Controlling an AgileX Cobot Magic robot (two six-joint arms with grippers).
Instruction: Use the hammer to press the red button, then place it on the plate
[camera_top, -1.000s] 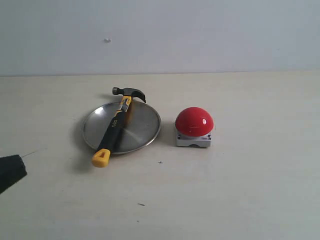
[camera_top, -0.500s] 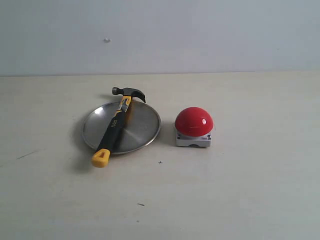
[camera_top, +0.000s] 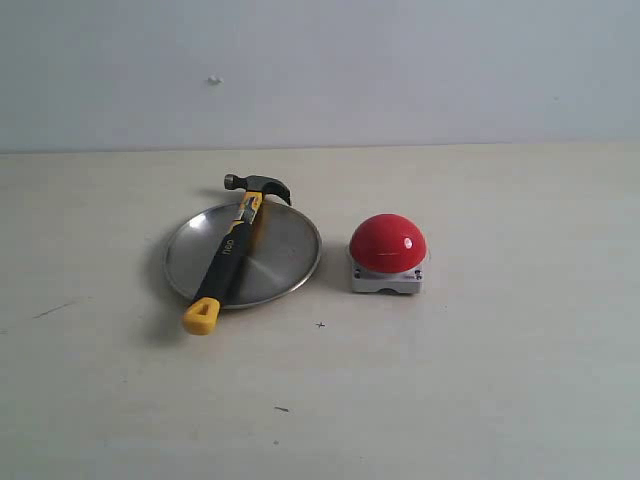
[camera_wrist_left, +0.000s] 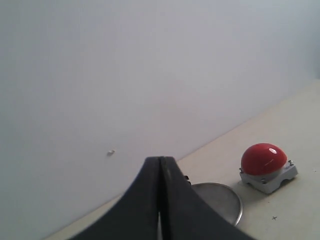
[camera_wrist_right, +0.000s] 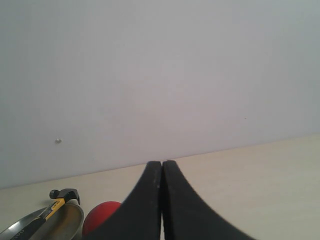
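The left tool (camera_wrist_left: 160, 161) and the right tool (camera_wrist_right: 161, 164) are each seen fully closed, fingers pressed together and gripping nothing, raised above the table (camera_top: 480, 380). The hammer (camera_top: 228, 252) is laid across the plate (camera_top: 290, 250), with its dark head over the far rim and its yellow end overhanging the near rim. The red button (camera_top: 388, 242) is set just beside the plate, on its right, apart from it.

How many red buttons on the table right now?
1. The red button stands right of the plate in the exterior view, apart from it; the hammer lies across the plate. No sign of a hidden one.
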